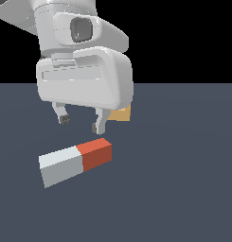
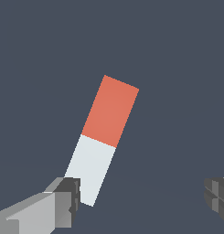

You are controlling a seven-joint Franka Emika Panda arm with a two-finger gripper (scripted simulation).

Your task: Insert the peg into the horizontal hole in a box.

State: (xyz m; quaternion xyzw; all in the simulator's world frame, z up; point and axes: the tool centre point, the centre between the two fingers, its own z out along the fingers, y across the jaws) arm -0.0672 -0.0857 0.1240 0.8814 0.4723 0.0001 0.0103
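Note:
The peg (image 1: 75,161) lies flat on the grey floor, its light grey-white half toward the exterior view's left and its red half toward the right. My gripper (image 1: 81,123) hangs open above and slightly behind it, holding nothing. In the wrist view the peg (image 2: 102,137) lies between and ahead of the spread fingers (image 2: 63,201), closer to one of them. The tan box (image 1: 121,113) shows only as a corner behind the gripper body. Its hole is hidden.
A flat dark grey floor (image 1: 183,179) spreads all around. The arm's white hand (image 1: 84,80) blocks most of the box from the exterior view.

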